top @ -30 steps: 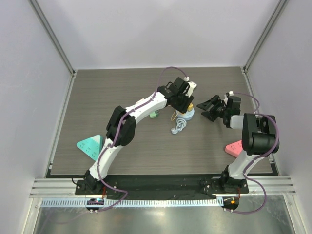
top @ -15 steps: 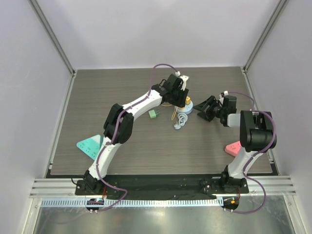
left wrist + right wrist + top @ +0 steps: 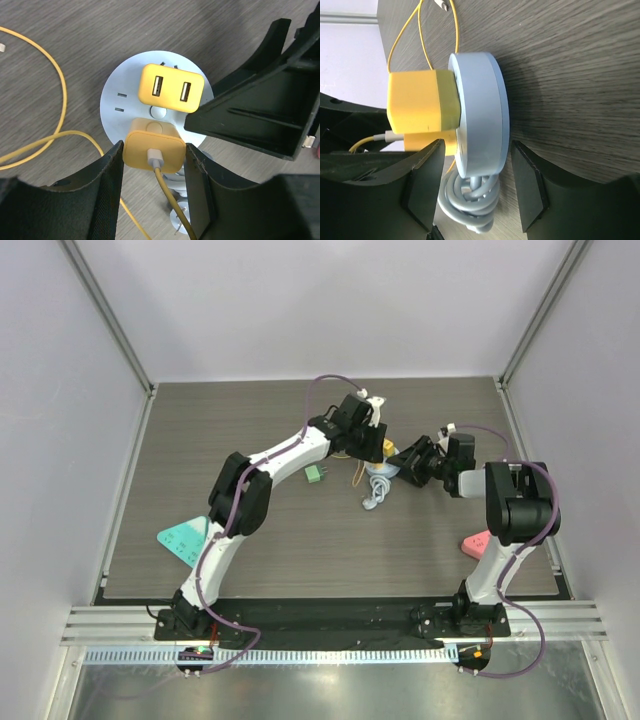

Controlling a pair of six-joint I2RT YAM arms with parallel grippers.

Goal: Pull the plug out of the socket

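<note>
A round pale-blue socket (image 3: 381, 473) lies on the table mid-right. Two yellow plugs stand in its top face: one with two USB ports (image 3: 171, 90) and one with a yellow cable (image 3: 154, 150). My left gripper (image 3: 154, 172) comes from above, and its fingers (image 3: 107, 185) press against both sides of the cabled plug. My right gripper (image 3: 477, 185) is open. Its fingers (image 3: 530, 185) stand either side of the socket's disc (image 3: 482, 115) with gaps, and it shows black in the left wrist view (image 3: 260, 115). In the top view the left gripper (image 3: 368, 443) and right gripper (image 3: 410, 462) meet at the socket.
The socket's grey cable lies coiled (image 3: 375, 496) just in front of it. A loose yellow cable loop (image 3: 55, 100) runs left of the socket. A small green connector (image 3: 317, 473), a teal triangle (image 3: 185, 537) and a pink piece (image 3: 478, 543) lie on the table.
My right gripper has moved left until its open fingers straddle the socket. My left gripper has hardly moved and is still closed on the cabled plug.
</note>
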